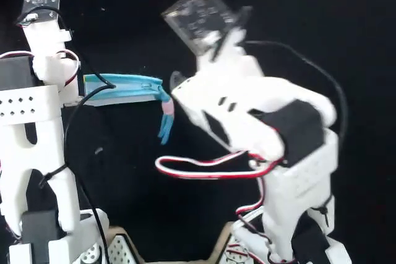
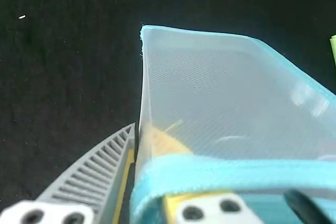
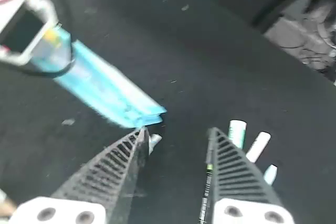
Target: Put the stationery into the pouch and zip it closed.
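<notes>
Left pincer [image 2: 143, 145]: clenched on the teal top band of the pouch [image 2: 220, 93]. The pouch's mesh body stretches away over the black tabletop [image 2: 63, 51].
Right pincer [image 3: 177, 132]: released, jaws spread, grasping nothing, above the tabletop.
Pouch's free end, with pull tassel [image 1: 167, 120]: just beside one right fingertip.
Stationery [image 3: 247, 140]: pens side by side on the tabletop, just beside the other fingertip, outside the pouch.
Pouch's long axis: runs from left pincer toward right.
Judgement: right arm is nearer the pens.
</notes>
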Robot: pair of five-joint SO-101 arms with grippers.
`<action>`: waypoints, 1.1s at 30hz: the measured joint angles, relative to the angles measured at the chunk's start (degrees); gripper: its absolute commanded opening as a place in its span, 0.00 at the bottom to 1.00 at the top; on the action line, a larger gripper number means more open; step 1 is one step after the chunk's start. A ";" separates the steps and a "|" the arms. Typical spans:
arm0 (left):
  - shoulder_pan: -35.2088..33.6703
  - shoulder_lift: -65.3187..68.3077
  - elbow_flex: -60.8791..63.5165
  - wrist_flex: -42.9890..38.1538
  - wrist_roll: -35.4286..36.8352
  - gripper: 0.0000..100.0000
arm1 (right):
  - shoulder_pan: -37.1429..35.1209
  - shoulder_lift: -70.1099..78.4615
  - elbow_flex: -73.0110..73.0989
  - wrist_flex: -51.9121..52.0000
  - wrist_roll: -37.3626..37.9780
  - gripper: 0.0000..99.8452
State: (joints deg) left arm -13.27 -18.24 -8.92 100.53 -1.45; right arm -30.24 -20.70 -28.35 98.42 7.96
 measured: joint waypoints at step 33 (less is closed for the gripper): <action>2.64 -1.23 9.67 -1.49 -0.09 0.03 | 25.05 15.74 53.27 -47.30 4.13 0.10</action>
State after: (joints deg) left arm -10.64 -19.47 0.75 99.03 -1.54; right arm -5.19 -4.97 24.92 51.12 12.09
